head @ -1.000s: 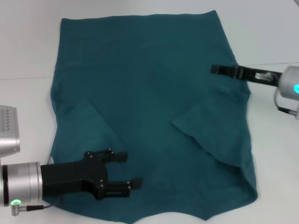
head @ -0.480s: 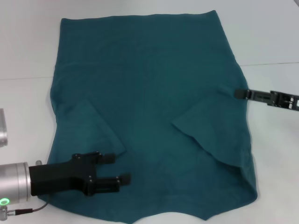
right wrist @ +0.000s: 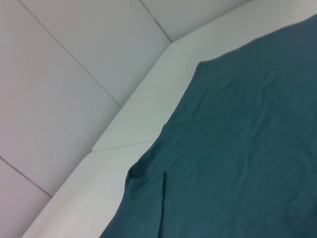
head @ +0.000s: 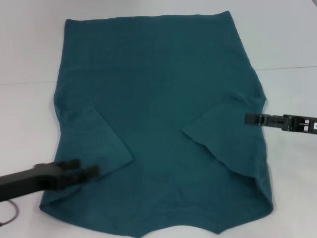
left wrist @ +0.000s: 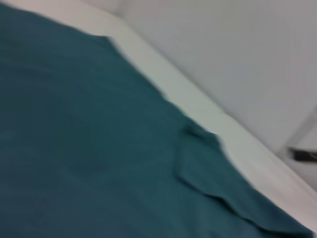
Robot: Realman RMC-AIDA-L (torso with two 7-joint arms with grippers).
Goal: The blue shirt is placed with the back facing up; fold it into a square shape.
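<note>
Since blue shirt (head: 158,114) lies flat, both sleeves folded inward: soft, limp, light; pinch side hems. Left gripper (head: 79,171) blurred, right gripper (head: 253,119) edge-on at right hem; left fingers open, right finger state unclear

Open white desk (head: 29,54) on all sides of the flat blue shirt (head: 158,99); over its edges only the left gripper (head: 81,171) and right gripper (head: 252,119).

No readable text, label or number anywhere here.
</note>
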